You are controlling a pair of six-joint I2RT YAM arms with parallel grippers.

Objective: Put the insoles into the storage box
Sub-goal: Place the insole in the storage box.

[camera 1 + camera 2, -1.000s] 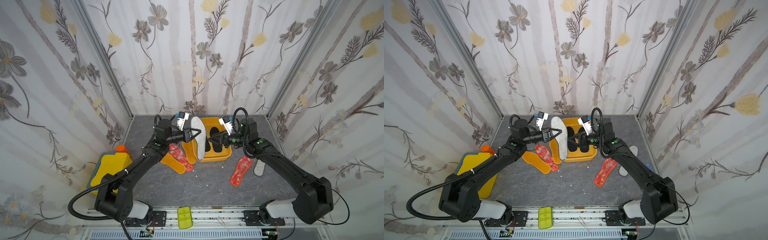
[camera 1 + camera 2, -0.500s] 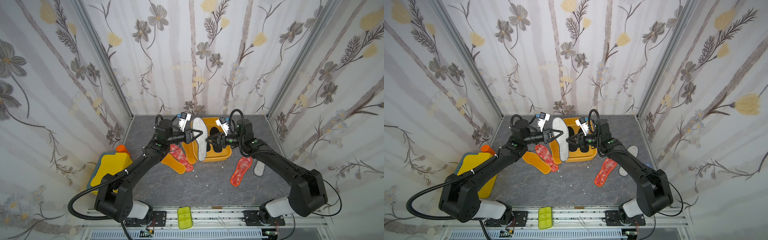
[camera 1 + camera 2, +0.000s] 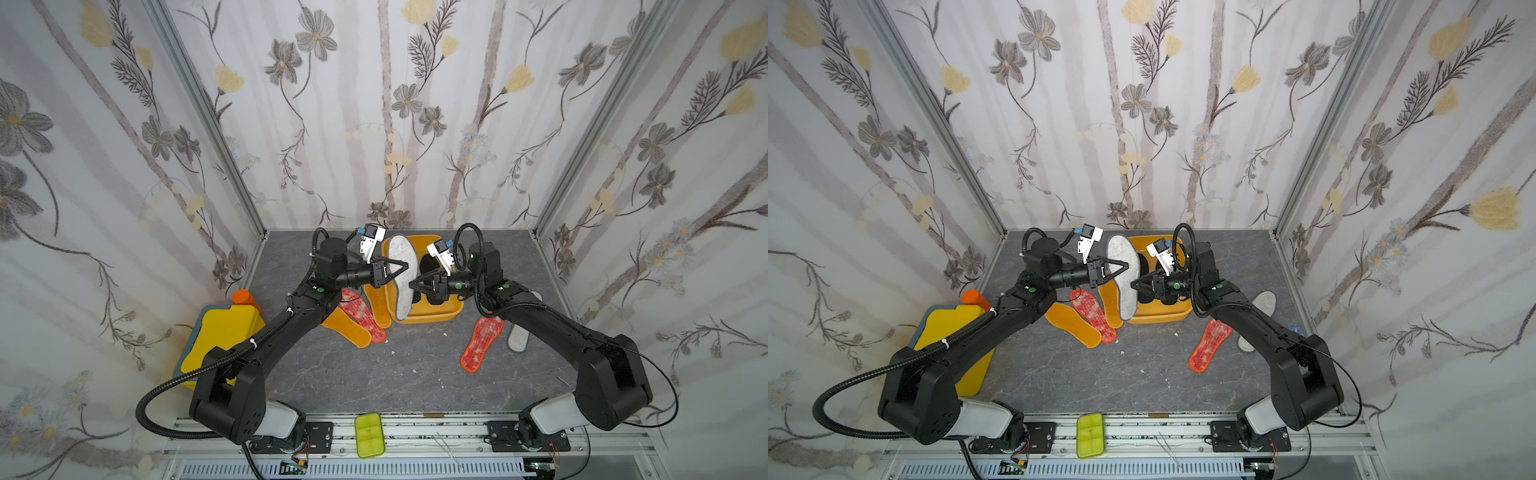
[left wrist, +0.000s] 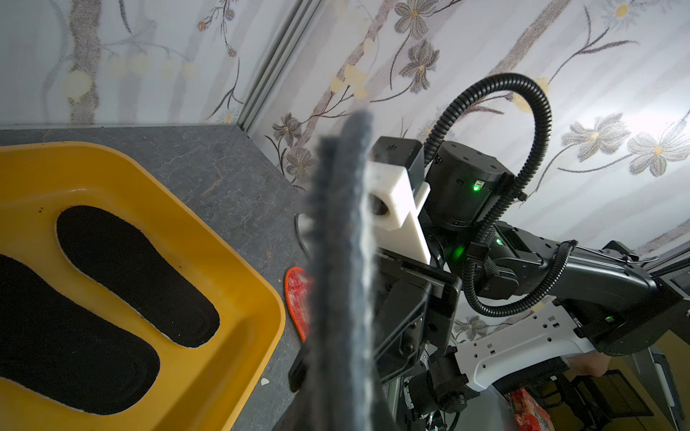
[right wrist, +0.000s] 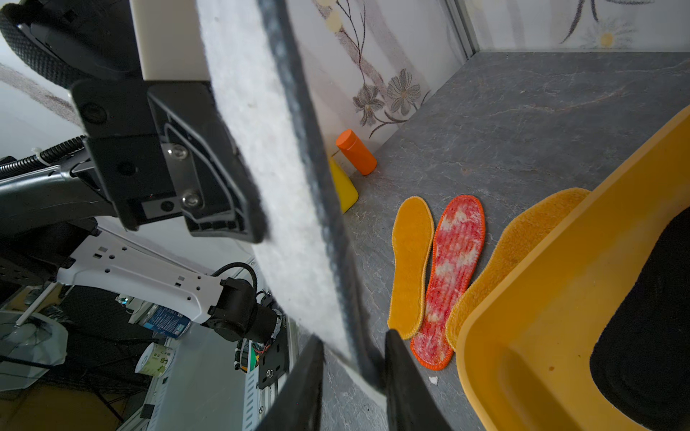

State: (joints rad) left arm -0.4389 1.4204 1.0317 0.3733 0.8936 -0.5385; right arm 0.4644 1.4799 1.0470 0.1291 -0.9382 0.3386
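Your left tool [image 3: 405, 266] pinches the grey-white felt insole [image 3: 401, 301] tight and the right tool [image 3: 411, 284] straddles it, grip unclear, so let go early and it flops beside the storage box [image 3: 457, 312].

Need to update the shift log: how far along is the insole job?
Done: two black insoles lie in the storage box. In hand: the left pincer holds a felt insole up at the box's edge, and the right pincer straddles its other side; whether it grips is unclear. Left on the table: two orange-yellow insoles, two red-orange speckled insoles, and a second felt insole.
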